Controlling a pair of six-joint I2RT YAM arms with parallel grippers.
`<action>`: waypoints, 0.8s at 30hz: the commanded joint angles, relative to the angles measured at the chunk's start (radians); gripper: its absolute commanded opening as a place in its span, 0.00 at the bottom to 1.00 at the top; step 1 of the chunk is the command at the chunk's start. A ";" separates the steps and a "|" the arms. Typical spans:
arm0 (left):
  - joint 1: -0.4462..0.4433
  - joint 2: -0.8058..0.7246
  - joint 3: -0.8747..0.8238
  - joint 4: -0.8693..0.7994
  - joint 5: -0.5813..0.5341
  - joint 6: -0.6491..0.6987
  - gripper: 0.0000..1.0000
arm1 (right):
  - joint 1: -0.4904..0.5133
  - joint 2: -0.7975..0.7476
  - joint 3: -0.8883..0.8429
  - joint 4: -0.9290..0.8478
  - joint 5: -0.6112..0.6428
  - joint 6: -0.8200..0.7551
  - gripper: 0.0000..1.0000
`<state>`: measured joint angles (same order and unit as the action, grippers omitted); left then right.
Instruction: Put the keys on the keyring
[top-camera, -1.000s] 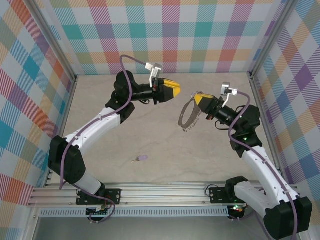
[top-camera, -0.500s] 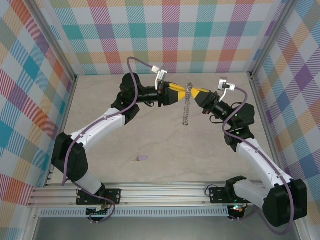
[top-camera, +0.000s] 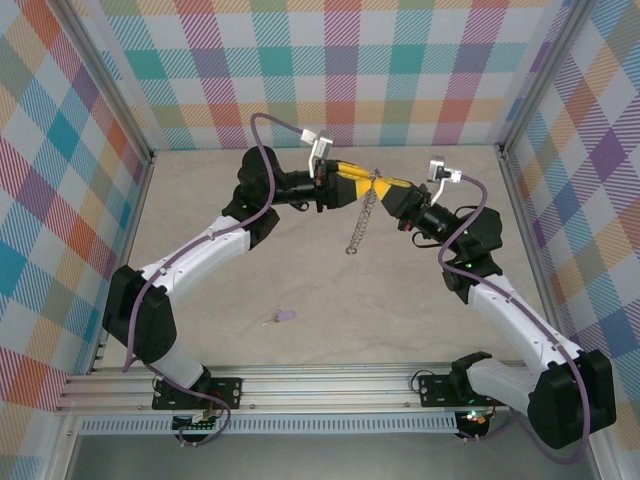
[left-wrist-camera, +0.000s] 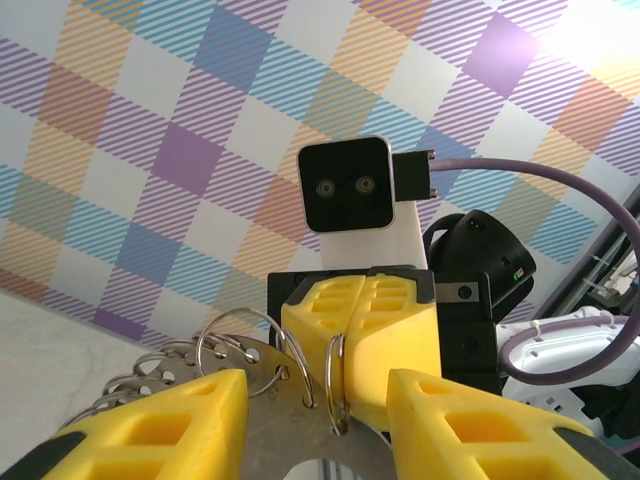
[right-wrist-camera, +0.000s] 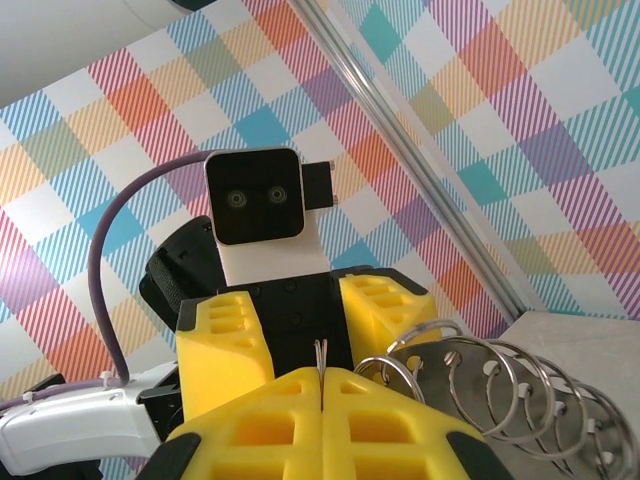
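Between our grippers, the keyring (top-camera: 363, 215) hangs.
Right gripper (right-wrist-camera: 322, 388) clamps it; left gripper (left-wrist-camera: 315, 400), part open, straddles it. The left one has no grip on it.

1. Two arms were counted: left arm (top-camera: 200, 245) and right arm (top-camera: 510, 315).
2. Two grippers: left gripper (top-camera: 366, 184) and right gripper (top-camera: 381, 185).
3. Two wrist cameras (left-wrist-camera: 345, 187), one atop each gripper.
4. One keyring (top-camera: 360, 218), hung below the gripper tips.
5. Small silvery loops (right-wrist-camera: 480, 385) beside the right gripper's fingers: at least five; the full tally could not be made.
6. One key (top-camera: 283, 317), lilac, well apart from both grippers.
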<state>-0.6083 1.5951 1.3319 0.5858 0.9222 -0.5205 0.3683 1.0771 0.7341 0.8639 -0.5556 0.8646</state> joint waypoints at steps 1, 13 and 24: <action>-0.010 -0.016 0.001 0.071 -0.001 -0.018 0.39 | 0.009 0.001 0.007 0.081 0.022 0.007 0.00; -0.009 -0.012 -0.004 0.077 0.027 -0.016 0.29 | 0.009 -0.006 0.004 0.066 0.048 -0.008 0.00; -0.019 0.006 0.001 0.127 0.018 -0.050 0.14 | 0.010 0.007 0.007 0.082 0.043 0.006 0.00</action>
<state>-0.6090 1.5959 1.3315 0.6411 0.9253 -0.5564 0.3729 1.0840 0.7341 0.8783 -0.5270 0.8642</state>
